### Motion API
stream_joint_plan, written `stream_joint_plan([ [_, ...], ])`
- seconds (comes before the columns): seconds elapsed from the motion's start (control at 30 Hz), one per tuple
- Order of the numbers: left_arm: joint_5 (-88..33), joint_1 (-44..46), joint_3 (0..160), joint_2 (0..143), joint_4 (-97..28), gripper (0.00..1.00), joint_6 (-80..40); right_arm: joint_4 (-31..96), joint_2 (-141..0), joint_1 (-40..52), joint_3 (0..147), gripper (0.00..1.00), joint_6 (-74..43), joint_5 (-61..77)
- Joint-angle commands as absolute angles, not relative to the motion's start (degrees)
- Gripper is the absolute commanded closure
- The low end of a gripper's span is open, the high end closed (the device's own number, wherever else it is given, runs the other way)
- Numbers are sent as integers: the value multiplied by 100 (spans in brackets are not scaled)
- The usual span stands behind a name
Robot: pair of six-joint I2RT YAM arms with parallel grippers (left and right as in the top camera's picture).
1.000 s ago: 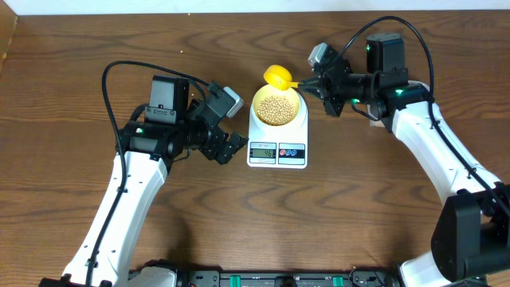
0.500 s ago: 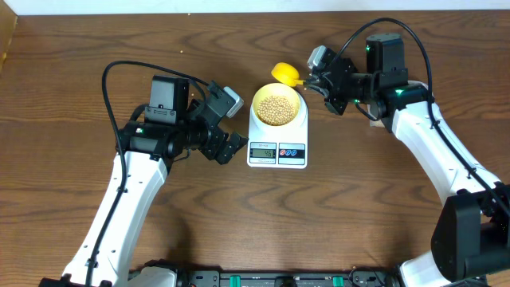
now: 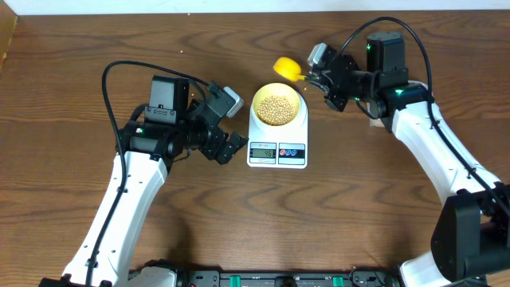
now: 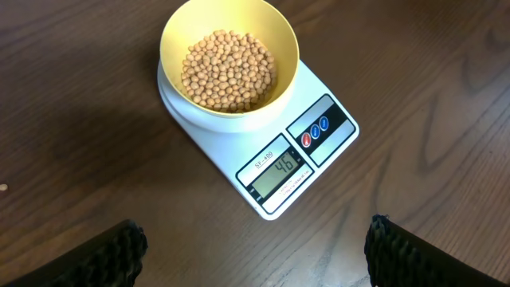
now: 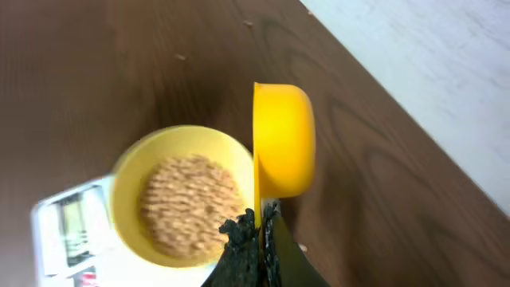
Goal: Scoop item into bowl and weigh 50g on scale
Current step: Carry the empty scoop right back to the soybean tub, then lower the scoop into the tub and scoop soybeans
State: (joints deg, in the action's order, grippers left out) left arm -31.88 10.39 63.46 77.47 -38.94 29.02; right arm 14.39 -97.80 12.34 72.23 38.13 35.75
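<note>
The pale-yellow bowl (image 3: 276, 107) stands on the white scale (image 3: 277, 149) and holds many tan beans (image 3: 276, 108). The scale's display (image 4: 278, 168) reads 46. My right gripper (image 3: 312, 76) is shut on the handle of a yellow scoop (image 3: 287, 68), held tilted just past the bowl's far right rim; in the right wrist view the scoop (image 5: 282, 148) shows beside the bowl (image 5: 182, 194). My left gripper (image 3: 229, 143) is open and empty, left of the scale; its view shows the bowl (image 4: 229, 64) and scale (image 4: 311, 151) ahead.
The brown wooden table (image 3: 159, 48) runs to a pale wall edge (image 5: 446, 72) at the back. A tiny speck (image 4: 4, 187) lies on the table at the left.
My right gripper has carried the yellow scoop slightly back and to the right, from over the bowl's rim to just beyond it. The left arm has not moved.
</note>
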Motion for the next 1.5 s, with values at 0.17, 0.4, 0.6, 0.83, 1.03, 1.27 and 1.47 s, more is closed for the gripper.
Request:
stream_joint_plan([
  [0.17,-3295,1031,6399,7684,-3894,10,2995,1321,-9367,1192,7190,99,3756,1267],
  [0.4,-3295,1031,6399,7684,-3894,10,2995,1369,-9107,768,7190,99,2617,91],
  [0.6,-3295,1031,6399,7684,-3894,10,2995,1997,-8687,198,7190,99,1966,82],
  [0.83,-3295,1031,6399,7684,-3894,10,2995,3483,-8510,-69,7188,99,1977,123],
  [1.03,-3295,1031,6399,7684,-3894,10,2995,4418,-8578,-93,7188,99,1977,322],
  [1.27,-3297,1031,6399,7684,-3894,10,2995,4571,-8755,-104,7185,99,2023,414],
  [1.47,-3295,1031,6399,7684,-3894,10,2995,4567,-9089,-270,7185,99,2038,281],
])
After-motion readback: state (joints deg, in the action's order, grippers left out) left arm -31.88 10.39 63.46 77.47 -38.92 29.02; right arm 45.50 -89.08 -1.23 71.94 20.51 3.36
